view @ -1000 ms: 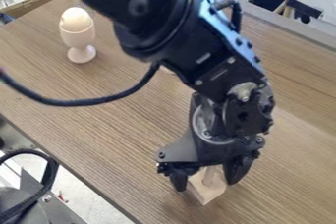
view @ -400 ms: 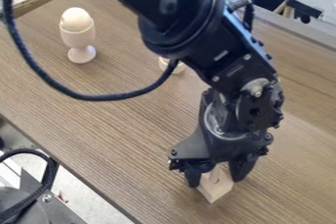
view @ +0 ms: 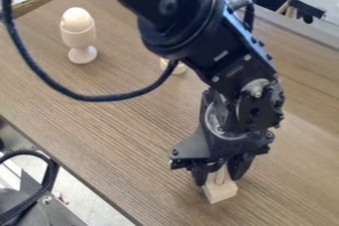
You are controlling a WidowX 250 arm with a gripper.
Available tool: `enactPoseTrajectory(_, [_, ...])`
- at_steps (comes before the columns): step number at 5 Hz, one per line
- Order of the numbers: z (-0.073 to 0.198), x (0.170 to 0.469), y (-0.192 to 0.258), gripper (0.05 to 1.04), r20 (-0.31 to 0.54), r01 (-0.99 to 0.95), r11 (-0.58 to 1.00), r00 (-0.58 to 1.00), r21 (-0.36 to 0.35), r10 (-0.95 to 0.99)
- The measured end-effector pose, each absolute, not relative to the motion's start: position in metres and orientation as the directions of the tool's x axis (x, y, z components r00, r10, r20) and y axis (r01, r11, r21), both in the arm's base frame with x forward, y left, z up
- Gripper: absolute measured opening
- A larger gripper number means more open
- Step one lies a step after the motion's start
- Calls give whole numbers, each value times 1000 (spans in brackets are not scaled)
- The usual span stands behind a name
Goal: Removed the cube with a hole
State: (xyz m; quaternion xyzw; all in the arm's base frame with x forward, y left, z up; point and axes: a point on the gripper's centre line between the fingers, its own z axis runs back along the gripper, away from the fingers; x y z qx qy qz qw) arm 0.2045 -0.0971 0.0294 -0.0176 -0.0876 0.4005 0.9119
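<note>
The gripper point(view: 220, 175) hangs at the lower middle right, pointing down at the table. Its two dark fingers press on opposite sides of a thin pale peg standing up from a small pale wooden cube point(view: 222, 191), shut on it. The cube's near part sticks out below the fingertips, low over or on the wood surface; which of the two, I cannot tell. The narrow upright peg shows on the cube between the fingers, and the cube's far part is hidden by the gripper.
A pale egg cup point(view: 82, 41) holding an egg point(view: 77, 19) stands at the upper left of the wooden table point(view: 119, 121). Partly behind the arm is a small round pale piece point(view: 177, 69). A black cable loops across the left side.
Over the last second the gripper has moved right, and the arm's cable has swung with it. The fingers have drawn closer together on the peg of the cube, which has shifted right and turned a little.
</note>
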Motion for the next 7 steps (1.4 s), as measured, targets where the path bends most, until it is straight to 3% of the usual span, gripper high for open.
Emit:
enactPoseTrajectory(2, [37, 200, -95, 571, 163, -727, 680, 663, -94, 731])
enactPoseTrajectory(7, [63, 201, -95, 560, 197, -718, 676, 648, -162, 736])
